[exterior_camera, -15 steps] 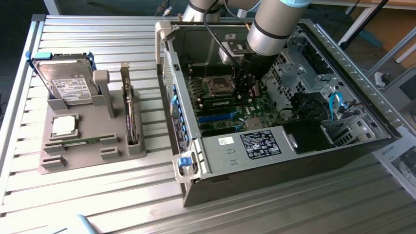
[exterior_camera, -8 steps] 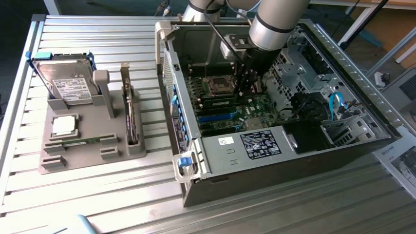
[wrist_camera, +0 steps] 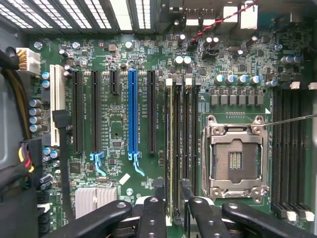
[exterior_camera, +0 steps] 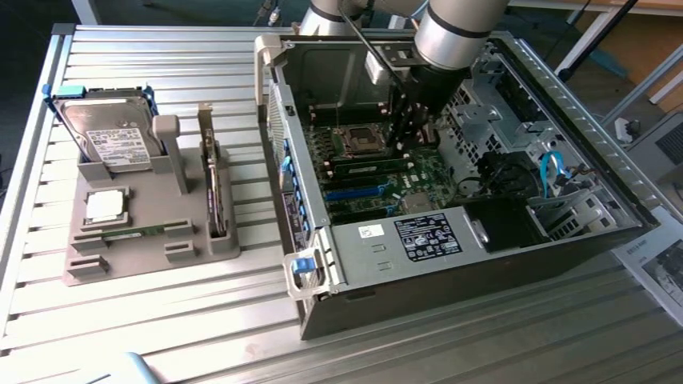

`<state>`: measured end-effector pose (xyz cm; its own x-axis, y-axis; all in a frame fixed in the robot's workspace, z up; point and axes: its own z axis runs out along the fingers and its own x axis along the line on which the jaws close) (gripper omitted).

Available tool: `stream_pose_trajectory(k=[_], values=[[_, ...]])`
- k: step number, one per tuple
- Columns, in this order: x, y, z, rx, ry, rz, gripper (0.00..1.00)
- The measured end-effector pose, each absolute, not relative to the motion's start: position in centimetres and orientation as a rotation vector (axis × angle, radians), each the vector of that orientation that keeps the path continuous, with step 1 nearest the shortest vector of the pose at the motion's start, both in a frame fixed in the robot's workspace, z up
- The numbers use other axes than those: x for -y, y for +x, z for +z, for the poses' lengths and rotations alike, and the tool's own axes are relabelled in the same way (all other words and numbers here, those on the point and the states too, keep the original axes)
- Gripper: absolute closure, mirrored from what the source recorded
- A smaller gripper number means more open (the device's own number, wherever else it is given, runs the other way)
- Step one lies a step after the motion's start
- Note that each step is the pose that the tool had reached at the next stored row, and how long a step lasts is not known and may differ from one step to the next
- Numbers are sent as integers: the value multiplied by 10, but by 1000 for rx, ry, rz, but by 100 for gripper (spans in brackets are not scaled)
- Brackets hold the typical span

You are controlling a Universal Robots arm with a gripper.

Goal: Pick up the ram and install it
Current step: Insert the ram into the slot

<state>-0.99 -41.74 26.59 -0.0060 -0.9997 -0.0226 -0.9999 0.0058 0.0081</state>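
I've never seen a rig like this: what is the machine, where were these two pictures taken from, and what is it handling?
The machine is a robot arm ending in a gripper. The exterior view comes from a camera off the arm, looking over a metal table. On it lies an open computer case, into which the arm reaches; at that view's left a grey holder carries a hard drive, a square processor chip and an upright expansion card. The wrist view comes from a camera on the arm, facing the green motherboard. There the ram, a thin memory stick seen edge-on, sits at the gripper, in line with the memory slots. Whether it is gripped I cannot tell.
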Motion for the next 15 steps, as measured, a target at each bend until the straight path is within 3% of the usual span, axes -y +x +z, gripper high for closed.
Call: stream_pose_trajectory(k=[15], values=[[417,-9,302,-2232,-2219,18,75]])
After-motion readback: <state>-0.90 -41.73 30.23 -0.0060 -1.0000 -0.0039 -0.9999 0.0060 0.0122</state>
